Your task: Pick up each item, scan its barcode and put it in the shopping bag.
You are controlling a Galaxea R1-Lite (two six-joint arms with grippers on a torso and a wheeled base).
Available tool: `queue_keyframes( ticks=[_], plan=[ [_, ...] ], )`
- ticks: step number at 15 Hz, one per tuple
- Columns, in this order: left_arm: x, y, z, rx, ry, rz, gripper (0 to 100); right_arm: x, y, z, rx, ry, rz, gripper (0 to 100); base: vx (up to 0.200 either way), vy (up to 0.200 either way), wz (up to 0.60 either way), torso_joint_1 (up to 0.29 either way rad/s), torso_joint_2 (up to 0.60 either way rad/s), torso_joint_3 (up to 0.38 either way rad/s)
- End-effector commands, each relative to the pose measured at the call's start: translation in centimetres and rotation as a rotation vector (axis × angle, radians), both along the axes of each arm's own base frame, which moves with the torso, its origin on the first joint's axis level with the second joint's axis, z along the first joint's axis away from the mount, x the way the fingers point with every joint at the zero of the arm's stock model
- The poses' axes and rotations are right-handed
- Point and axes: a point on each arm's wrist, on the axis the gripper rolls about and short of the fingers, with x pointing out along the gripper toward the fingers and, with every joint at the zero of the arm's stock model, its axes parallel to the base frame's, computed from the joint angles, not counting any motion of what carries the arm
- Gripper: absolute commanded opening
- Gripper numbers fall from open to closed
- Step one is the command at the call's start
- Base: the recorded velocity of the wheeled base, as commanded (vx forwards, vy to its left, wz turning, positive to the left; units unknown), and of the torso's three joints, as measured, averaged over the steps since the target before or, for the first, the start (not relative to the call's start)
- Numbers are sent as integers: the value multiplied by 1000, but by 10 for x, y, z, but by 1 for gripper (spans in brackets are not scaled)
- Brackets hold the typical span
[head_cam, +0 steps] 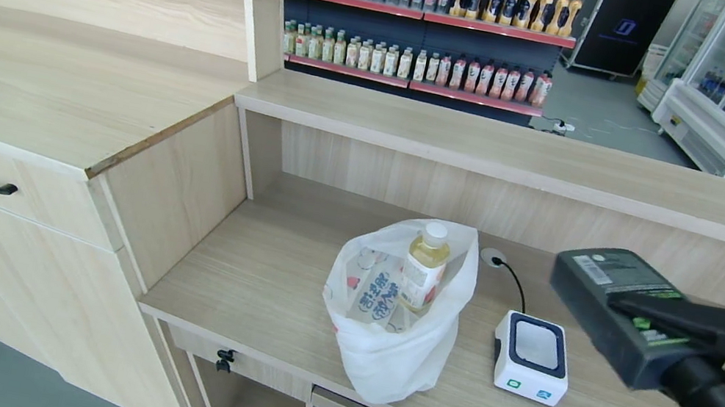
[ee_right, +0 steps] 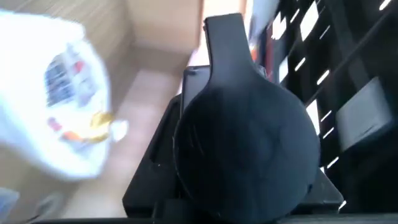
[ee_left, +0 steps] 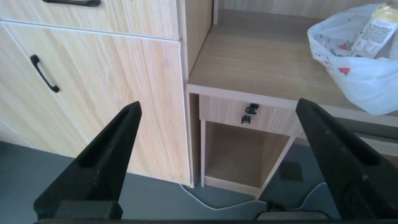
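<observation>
Wood counter [head_cam: 260, 275], pale, open shelf under it. Far left, the left gripper [ee_left: 219, 104] hangs low in front of the cabinet, below counter level, fingers spread wide and holding nothing. Well apart from everything.

Next along, the white shopping bag [head_cam: 396, 329] stands near the counter's front edge, mouth open upward. A yellow-drink bottle [head_cam: 426, 263] stands upright inside. Printed stuff beside the bottle: packet or bag print, cannot tell.

Just right of the bag, the scanner [head_cam: 532, 356] lies flat on the counter, window facing up, cable running back.

Right again and higher, the right gripper [head_cam: 626, 317] is clamped on a dark box [head_cam: 579, 286], held in the air. The box's long axis runs from the fingers out toward the back left. Its barcode label sits on the upper face, turned away from the scanner window. The scanner lies below and left of the box, so I'd judge the label needs turning downward. The right arm is far nearer.

Count: one bag, one bottle, one scanner, one box, two grippers.
</observation>
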Motion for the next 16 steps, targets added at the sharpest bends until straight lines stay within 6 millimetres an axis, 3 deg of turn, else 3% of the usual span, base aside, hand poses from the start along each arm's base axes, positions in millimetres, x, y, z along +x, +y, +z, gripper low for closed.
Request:
queue_keyframes(
  ticks=[1,4,6,10,11,12,14,16],
  plan=[
    [0,0,0,0,0,1,100,-23,-50,-2,305,256,-409,0,0,0,0,0,0,0],
    [0,0,0,0,0,1,100,-28,-71,-14,404,370,-426,0,0,0,0,0,0,0],
    [0,0,0,0,0,1,100,-30,-72,-14,477,424,-454,0,0,0,0,0,0,0],
    [0,0,0,0,0,1,100,-38,-69,-10,964,665,-777,0,0,0,600,2,-1,4],
    [0,0,0,0,0,1,100,-36,-67,-11,1063,737,-817,0,0,0,600,2,2,2],
    [0,0,0,0,0,1,100,-31,-63,-15,1245,928,-852,0,0,0,0,0,0,0],
    [0,0,0,0,0,1,100,-17,-71,-19,1593,1120,-933,0,0,0,0,0,0,0],
    [0,0,0,0,0,1,100,-4,-75,-26,1659,1218,-1046,0,0,0,0,0,0,0]
  ],
)
